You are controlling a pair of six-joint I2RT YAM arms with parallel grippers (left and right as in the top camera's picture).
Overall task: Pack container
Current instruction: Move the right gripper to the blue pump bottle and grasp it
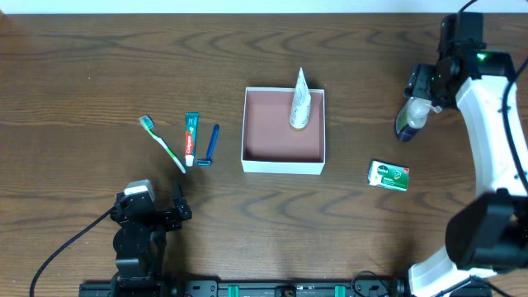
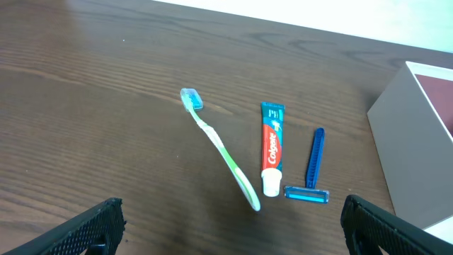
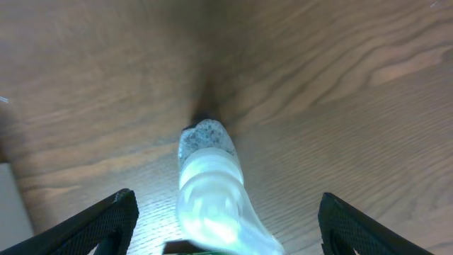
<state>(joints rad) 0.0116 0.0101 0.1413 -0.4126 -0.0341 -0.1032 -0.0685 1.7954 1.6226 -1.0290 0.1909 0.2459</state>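
Your container (image 1: 283, 167) sits mid-frame on the table (image 1: 82, 66), with a white tube (image 1: 299, 101) leaning in its upper right corner. Your left gripper (image 2: 230, 216), at lower left, has its jaws spread wide, facing the toothbrush (image 2: 219, 152), toothpaste (image 2: 272, 145) and razor (image 2: 313, 163). Your right gripper (image 3: 225, 212), at upper right, straddles a clear bottle (image 3: 207, 159). I cannot tell whether its jaws pinch it.

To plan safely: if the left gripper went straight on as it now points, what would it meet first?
Most likely the near handle end of the green and white plastic toothbrush; the red and green toothpaste tube lies just beside that line. Height is unclear.
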